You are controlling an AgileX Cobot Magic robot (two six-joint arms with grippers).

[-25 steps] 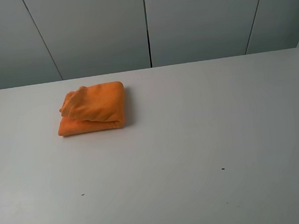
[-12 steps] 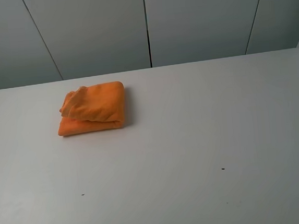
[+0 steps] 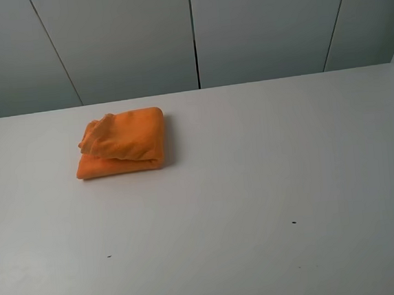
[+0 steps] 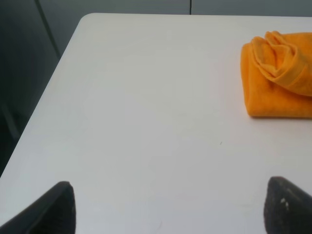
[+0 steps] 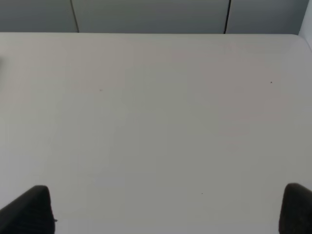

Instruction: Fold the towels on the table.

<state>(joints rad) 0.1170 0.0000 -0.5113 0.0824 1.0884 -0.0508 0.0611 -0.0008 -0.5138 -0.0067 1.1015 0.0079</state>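
One folded orange towel (image 3: 121, 143) on the white bench (image 3: 255, 184), ahead of my left gripper (image 4: 168, 209) and off toward my right gripper (image 5: 165, 209), both spread wide, holding nothing.

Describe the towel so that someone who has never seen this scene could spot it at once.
Start with the wide white table in front of the grey wall panels. On its far left part lies the towel, a bright orange terry cloth folded into a compact bundle with a rumpled top layer. It is the only coloured thing on the table.
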